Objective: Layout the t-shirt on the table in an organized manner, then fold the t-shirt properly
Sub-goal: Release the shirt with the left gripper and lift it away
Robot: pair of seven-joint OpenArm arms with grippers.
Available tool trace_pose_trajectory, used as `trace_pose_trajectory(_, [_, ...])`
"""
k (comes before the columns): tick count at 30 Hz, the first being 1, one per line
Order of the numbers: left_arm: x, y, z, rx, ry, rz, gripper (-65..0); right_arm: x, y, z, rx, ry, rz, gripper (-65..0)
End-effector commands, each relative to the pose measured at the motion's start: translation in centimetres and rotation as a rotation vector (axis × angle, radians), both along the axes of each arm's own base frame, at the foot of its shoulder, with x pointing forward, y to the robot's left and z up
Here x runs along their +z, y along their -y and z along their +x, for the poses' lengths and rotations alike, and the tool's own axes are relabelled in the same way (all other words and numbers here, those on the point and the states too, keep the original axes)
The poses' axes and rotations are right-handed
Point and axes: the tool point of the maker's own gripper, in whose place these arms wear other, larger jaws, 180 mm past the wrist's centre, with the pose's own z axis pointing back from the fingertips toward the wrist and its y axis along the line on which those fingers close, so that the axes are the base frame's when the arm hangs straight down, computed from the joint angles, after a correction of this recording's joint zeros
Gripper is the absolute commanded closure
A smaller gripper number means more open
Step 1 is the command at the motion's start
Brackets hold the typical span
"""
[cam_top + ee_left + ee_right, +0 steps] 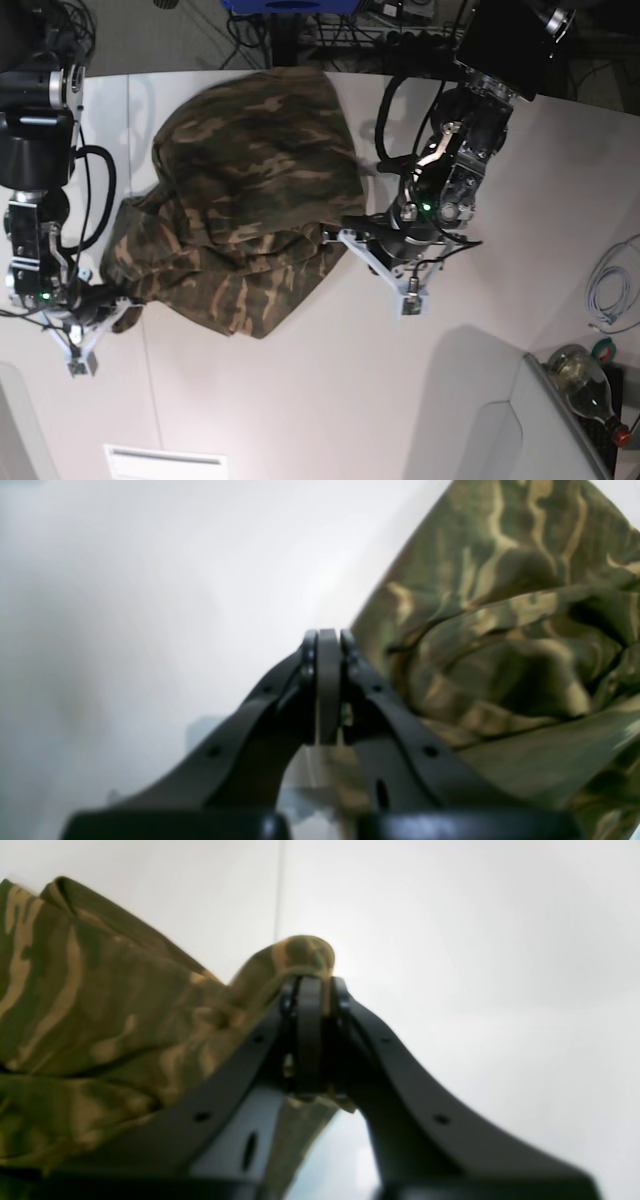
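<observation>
- Presently, the left claw (328,645) shows jaws pressed together in its wrist view, with no cloth visible between the tips; the camouflage fabric lies just beside it at frame right and passes beneath the lower linkage. Whether a thin edge is pinched there cannot be told.
- In the base view this left claw (345,232) sits at centre frame, by the right-hand margin of the t-shirt (250,200). Judgement: whether it is drawing or pinning the side of the garment cannot be settled.
- The right claw (310,985) has its jaws narrow, with a fold of the t-shirt (100,1005) humped over the tips and fabric hanging below them. It appears pinched on that fold, though the grip looks slight and may be loosening.
- In the base view the right claw (112,298) is at lower left, at the opposite, bunched corner of the shirt. Judgement: only the right claw can be made out holding the cloth, so whether it is being stretched flat between them is uncertain.
- The t-shirt lies on the desk (330,400) in the upper-left half of the base view; its upper portion is fairly smooth, its lower portion rumpled and doubled over.
- Judgement: the laying-out stage is unfinished; no fold has been made.
- Risk: a weak pinch at lower left could drop the corner.
- A bottle (585,378) stands at lower right, well apart.
</observation>
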Motion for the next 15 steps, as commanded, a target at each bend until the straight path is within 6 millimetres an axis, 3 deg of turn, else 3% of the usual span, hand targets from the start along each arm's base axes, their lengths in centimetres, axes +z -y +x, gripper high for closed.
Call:
trace_pose_trajectory(1, [2.2, -2.0, 1.6, 0.041, 0.073, 0.018, 0.0, 2.6, 0.4, 2.1, 0.005, 0.077, -0.011, -11.6])
trace_pose_trajectory(4, [3.2, -7.9, 1.4, 0.154, 0.072, 0.06, 0.0, 4.5, 2.6, 2.0, -0.006, 0.097, -0.062, -31.5])
trace_pose_trajectory(6, [3.4, -12.6, 0.6, 0.242, 0.07, 0.106, 0.0, 5.6, 3.5, 0.4, -0.022, 0.13, -0.078, -42.6])
trace_pose_trajectory(8, [3.5, -16.0, -0.5, 0.299, 0.06, 0.147, 0.0, 7.2, 3.9, -1.7, -0.035, 0.182, -0.094, -44.4])
trace_pose_trajectory(10, [3.7, -18.9, -1.6, 0.342, 0.054, 0.188, 0.0, 7.5, 1.9, -4.7, 0.006, 0.185, -0.106, -44.4])
trace_pose_trajectory(12, [3.9, -20.6, -2.3, 0.345, 0.048, 0.219, 0.0, 6.7, 0.0, -8.2, 0.036, 0.142, -0.104, -44.6])
trace_pose_trajectory(15, [4.4, -21.9, -2.6, 0.311, 0.053, 0.231, 0.0, 4.0, -3.2, -13.3, 0.062, 0.051, -0.049, -44.7])
